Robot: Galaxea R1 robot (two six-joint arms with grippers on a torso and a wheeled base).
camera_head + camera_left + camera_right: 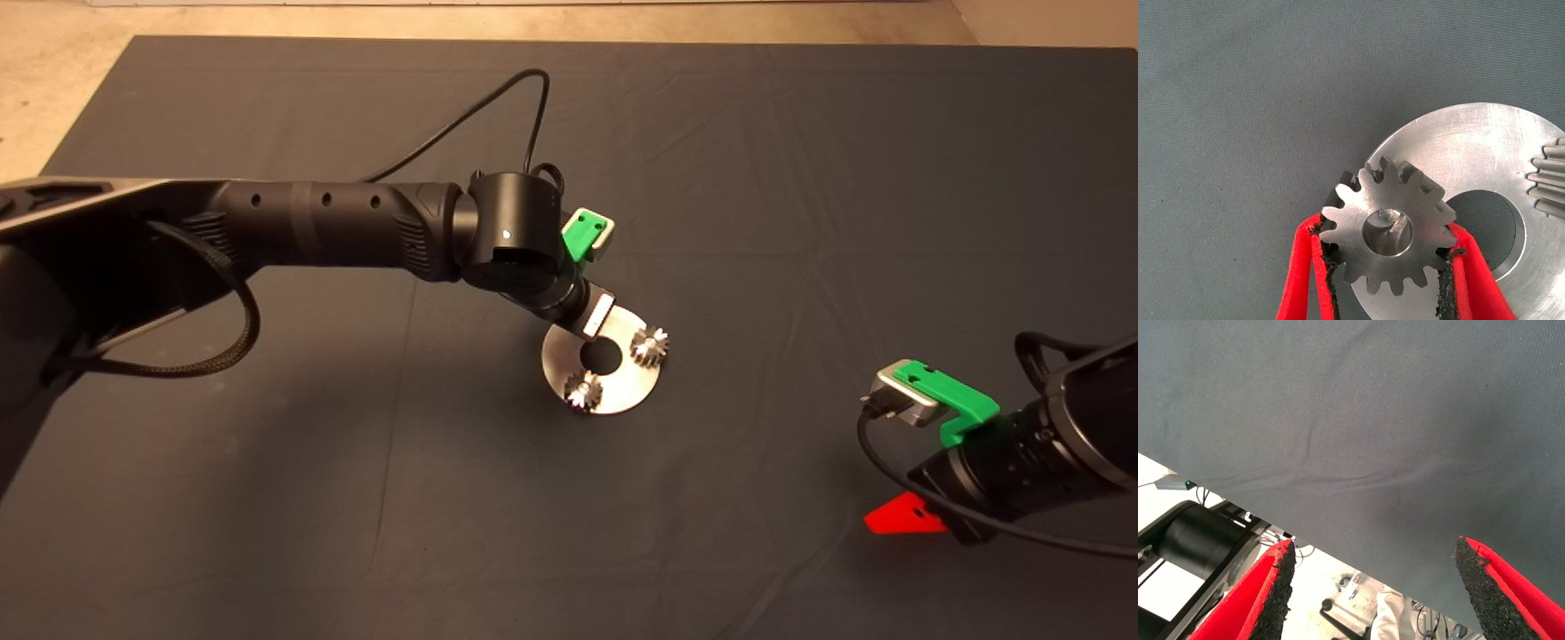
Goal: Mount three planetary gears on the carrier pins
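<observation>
**Inspector:** Report what you cannot see.

**Arm:** From above, my left wrist covers my left fingers, the gear they hold, and the far-left rim of the disc (613, 391). The third carrier pin is hidden under there too.

**Inspector:** And close up?

**Arm:** In my left wrist camera, my left fingers (1303, 280) are cut off by the frame edge. The held gear (1388, 230) conceals the pin's base; only its tip (1390, 216) shows through the bore. A second gear (1550, 187) is cropped at the edge.

**Inspector:** Right side?

**Arm:** My right fingers (1258, 600) are cropped. Beyond the worktop (1371, 420) edge, the floor clutter is too unclear to identify.
</observation>
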